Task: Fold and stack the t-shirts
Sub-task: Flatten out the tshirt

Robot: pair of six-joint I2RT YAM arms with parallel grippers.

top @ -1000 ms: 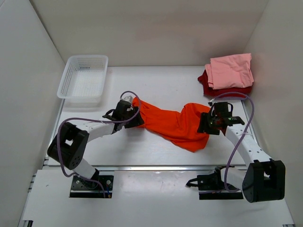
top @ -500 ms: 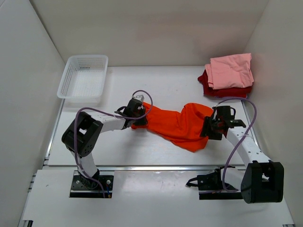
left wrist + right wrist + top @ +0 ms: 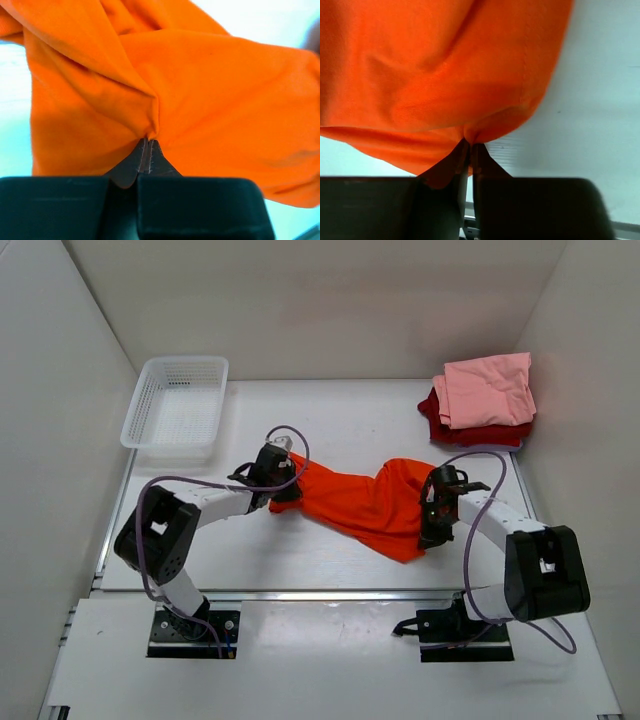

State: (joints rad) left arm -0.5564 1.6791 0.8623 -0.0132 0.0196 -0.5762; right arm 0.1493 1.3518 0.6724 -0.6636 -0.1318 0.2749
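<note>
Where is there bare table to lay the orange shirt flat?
Bare table lies at the back centre, between the white basket and the pink shirt stacked on the dark red shirt. A thinner strip runs in front of the orange shirt. The middle is crowded: the left end effector and right end effector pinch that shirt.

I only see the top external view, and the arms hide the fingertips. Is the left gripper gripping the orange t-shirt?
Observer: Yes. The left wrist view shows the left gripper shut on a pinched fold of the orange t-shirt.
Operator: And the right one?
Observer: The right wrist view shows the right gripper shut on the shirt too, with cloth gathered at its tip.
Operator: Mid-cloth or near an edge?
Observer: Near an edge. A stitched hem runs down that side towards the pinch.
</note>
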